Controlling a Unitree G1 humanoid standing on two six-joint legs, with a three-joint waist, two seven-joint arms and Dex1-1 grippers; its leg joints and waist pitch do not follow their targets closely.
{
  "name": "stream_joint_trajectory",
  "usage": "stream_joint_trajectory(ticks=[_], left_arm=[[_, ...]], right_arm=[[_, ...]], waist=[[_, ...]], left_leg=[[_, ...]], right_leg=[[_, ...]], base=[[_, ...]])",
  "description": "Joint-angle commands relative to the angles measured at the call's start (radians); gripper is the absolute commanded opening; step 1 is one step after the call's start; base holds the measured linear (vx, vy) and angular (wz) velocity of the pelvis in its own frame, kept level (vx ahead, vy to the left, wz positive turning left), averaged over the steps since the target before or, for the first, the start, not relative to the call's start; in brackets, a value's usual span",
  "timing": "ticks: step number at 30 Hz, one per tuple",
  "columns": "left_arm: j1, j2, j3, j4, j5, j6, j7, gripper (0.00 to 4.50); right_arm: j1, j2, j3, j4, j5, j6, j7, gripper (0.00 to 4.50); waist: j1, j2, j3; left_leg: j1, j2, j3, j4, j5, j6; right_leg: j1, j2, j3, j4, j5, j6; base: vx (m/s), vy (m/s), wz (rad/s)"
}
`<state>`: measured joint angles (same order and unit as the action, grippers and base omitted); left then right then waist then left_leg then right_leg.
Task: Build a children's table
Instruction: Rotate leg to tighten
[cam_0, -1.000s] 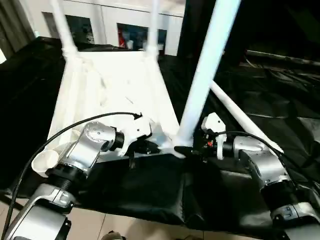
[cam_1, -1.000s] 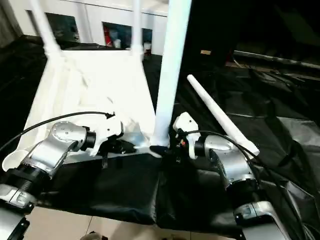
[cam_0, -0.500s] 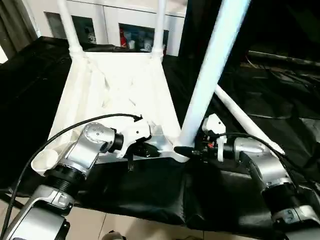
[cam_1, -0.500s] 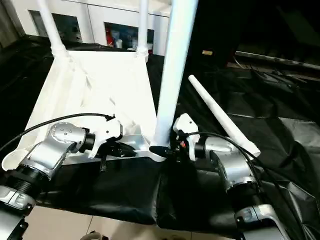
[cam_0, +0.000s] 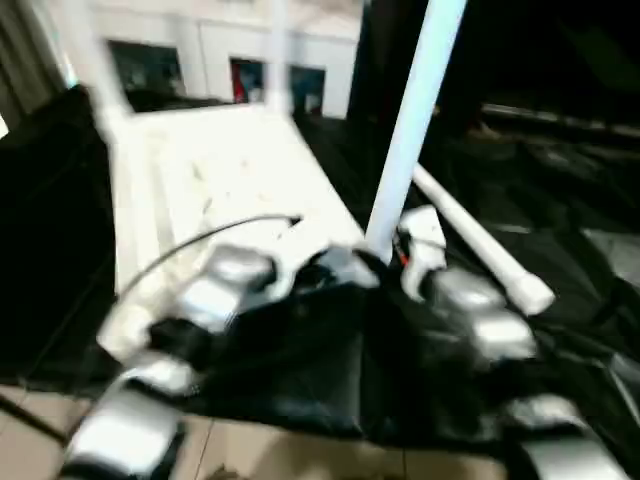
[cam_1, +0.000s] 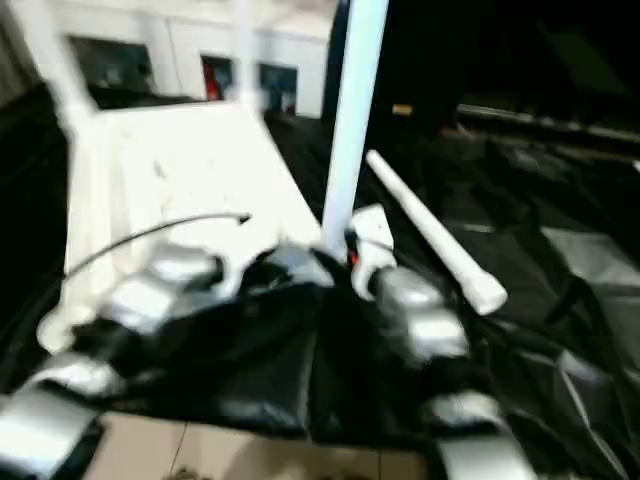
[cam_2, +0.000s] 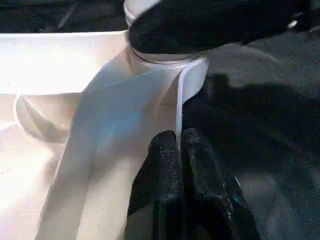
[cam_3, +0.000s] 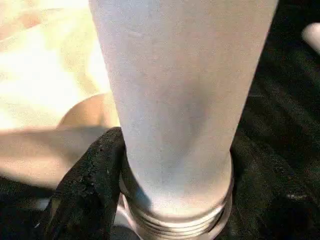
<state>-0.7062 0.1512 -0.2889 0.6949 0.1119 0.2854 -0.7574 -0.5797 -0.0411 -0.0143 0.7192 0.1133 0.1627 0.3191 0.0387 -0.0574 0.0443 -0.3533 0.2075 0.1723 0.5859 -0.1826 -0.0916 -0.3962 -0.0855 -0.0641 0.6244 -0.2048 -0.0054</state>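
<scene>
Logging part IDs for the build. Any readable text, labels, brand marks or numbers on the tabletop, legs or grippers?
None readable.
tabletop: plain white, no print seen.
upright leg: bare white tube, threaded end, no marking.
loose leg lying on the black cloth: no marking.
left gripper and right gripper: plain black.
Cabinet fronts behind: coloured blurs, too blurred to read.

both head views smear with heavy motion blur. the tabletop glares overexposed against the dark counter. wrist views stay sharper, soft shadows beneath the leg.
</scene>
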Motion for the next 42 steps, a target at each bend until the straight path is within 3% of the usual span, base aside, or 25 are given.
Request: stream_joint_trajectory(ticks=[1, 2, 5, 7, 10, 15, 19, 22, 23, 24, 27, 32, 36, 42], left_arm=[[-0.032, -0.063, -0.014, 0.000, 0.011, 0.015, 0.058, 0.00], [-0.031, -0.071, -0.020, -0.001, 0.013, 0.015, 0.054, 0.00], [-0.034, -0.080, -0.025, 0.012, 0.018, -0.001, 0.054, 0.00], [-0.035, -0.071, -0.024, 0.022, 0.018, -0.013, 0.052, 0.00], [-0.031, -0.048, -0.023, 0.021, 0.014, -0.030, 0.031, 0.00], [-0.005, 0.013, -0.018, -0.017, -0.002, -0.074, -0.069, 0.00], [0.019, 0.057, -0.026, -0.050, -0.019, -0.108, -0.159, 0.00], [0.047, 0.118, -0.049, -0.085, -0.031, -0.154, -0.275, 0.00], [0.057, 0.136, -0.052, -0.099, -0.043, -0.174, -0.316, 0.00], [0.073, 0.164, -0.054, -0.130, -0.066, -0.169, -0.383, 0.00], [0.083, 0.189, -0.060, -0.154, -0.074, -0.153, -0.425, 0.00], [0.099, 0.228, -0.063, -0.195, -0.083, -0.138, -0.478, 0.00], [0.108, 0.234, -0.057, -0.208, -0.096, -0.136, -0.490, 0.00], [0.122, 0.241, -0.057, -0.230, -0.101, -0.124, -0.501, 0.00]], right_arm=[[0.004, 0.061, 0.041, 0.135, -0.026, 0.024, -0.066, 2.68], [-0.002, 0.067, 0.049, 0.142, -0.031, 0.011, -0.058, 2.68], [-0.010, 0.083, 0.040, 0.148, -0.025, -0.014, -0.027, 3.37], [-0.016, 0.078, 0.047, 0.142, -0.036, -0.029, -0.006, 3.40], [-0.018, 0.058, 0.058, 0.123, -0.045, -0.054, 0.034, 3.84], [-0.008, -0.037, 0.101, 0.065, -0.042, -0.105, 0.203, 3.84], [0.019, -0.116, 0.126, 0.002, -0.055, -0.139, 0.332, 3.84], [0.053, -0.207, 0.161, -0.068, -0.062, -0.153, 0.488, 3.84], [0.062, -0.234, 0.172, -0.087, -0.061, -0.157, 0.531, 3.84], [0.077, -0.271, 0.180, -0.124, -0.038, -0.143, 0.601, 3.84], [0.088, -0.289, 0.179, -0.155, -0.013, -0.129, 0.647, 3.84], [0.103, -0.310, 0.177, -0.185, 0.022, -0.127, 0.723, 3.84], [0.115, -0.309, 0.176, -0.209, 0.047, -0.115, 0.756, 3.84], [0.124, -0.304, 0.184, -0.222, 0.048, -0.093, 0.783, 3.30]], waist=[[-0.002, 0.008, -0.049], [-0.005, 0.010, -0.050], [-0.004, 0.006, -0.053], [-0.003, 0.006, -0.054], [-0.002, 0.005, -0.054], [0.000, 0.004, -0.056], [0.002, 0.004, -0.059], [0.003, 0.010, -0.061], [0.004, 0.010, -0.062], [0.006, 0.011, -0.063], [0.009, 0.014, -0.063], [0.018, 0.013, -0.058], [0.020, 0.013, -0.060], [0.020, 0.011, -0.061]], left_leg=[[0.002, 0.019, -0.008, -0.079, -0.306, -0.029], [0.002, 0.017, -0.006, -0.077, -0.307, -0.024], [-0.003, 0.016, -0.004, -0.077, -0.287, -0.004], [-0.003, 0.017, -0.003, -0.076, -0.272, 0.002], [-0.004, 0.017, -0.002, -0.076, -0.263, 0.010], [-0.008, 0.020, -0.001, -0.073, -0.241, 0.030], [-0.009, 0.021, 0.000, -0.069, -0.192, 0.051], [-0.011, 0.024, 0.001, -0.066, -0.152, 0.073], [-0.009, 0.024, 0.000, -0.066, -0.148, 0.077], [-0.005, 0.026, 0.004, -0.063, -0.134, 0.092], [-0.003, 0.029, 0.004, -0.063, -0.123, 0.104], [0.001, 0.030, 0.006, -0.067, -0.166, 0.078], [0.000, 0.028, 0.004, -0.067, -0.144, 0.071], [-0.002, 0.026, 0.005, -0.064, -0.121, 0.078]], right_leg=[[0.033, -0.050, 0.042, -0.101, -0.355, -0.142], [0.031, -0.050, 0.042, -0.103, -0.340, -0.148], [0.036, -0.049, 0.044, -0.098, -0.281, -0.154], [0.038, -0.048, 0.044, -0.095, -0.255, -0.163], [0.039, -0.049, 0.043, -0.094, -0.237, -0.175], [0.044, -0.050, 0.043, -0.091, -0.203, -0.183], [0.048, -0.049, 0.043, -0.082, -0.118, -0.211], [0.050, -0.048, 0.041, -0.069, -0.023, -0.249], [0.052, -0.047, 0.040, -0.070, -0.014, -0.250], [0.050, -0.048, 0.042, -0.064, 0.034, -0.274], [0.051, -0.049, 0.042, -0.061, 0.062, -0.289], [0.048, -0.050, 0.043, -0.066, -0.008, -0.286], [0.051, -0.051, 0.044, -0.063, 0.013, -0.278], [0.052, -0.050, 0.043, -0.061, 0.026, -0.281]], base=[[0.000, 0.000, 0.00], [0.000, 0.000, 0.00], [0.000, 0.000, 0.00], [0.000, 0.000, 0.00], [0.000, 0.000, 0.00], [0.000, 0.000, 0.00], [0.000, 0.000, 0.00], [0.000, 0.000, 0.00], [0.000, 0.000, 0.00], [0.000, 0.000, 0.00], [0.000, 0.000, 0.00], [0.000, 0.000, 0.00], [0.000, 0.000, 0.00], [0.000, 0.000, 0.00]])
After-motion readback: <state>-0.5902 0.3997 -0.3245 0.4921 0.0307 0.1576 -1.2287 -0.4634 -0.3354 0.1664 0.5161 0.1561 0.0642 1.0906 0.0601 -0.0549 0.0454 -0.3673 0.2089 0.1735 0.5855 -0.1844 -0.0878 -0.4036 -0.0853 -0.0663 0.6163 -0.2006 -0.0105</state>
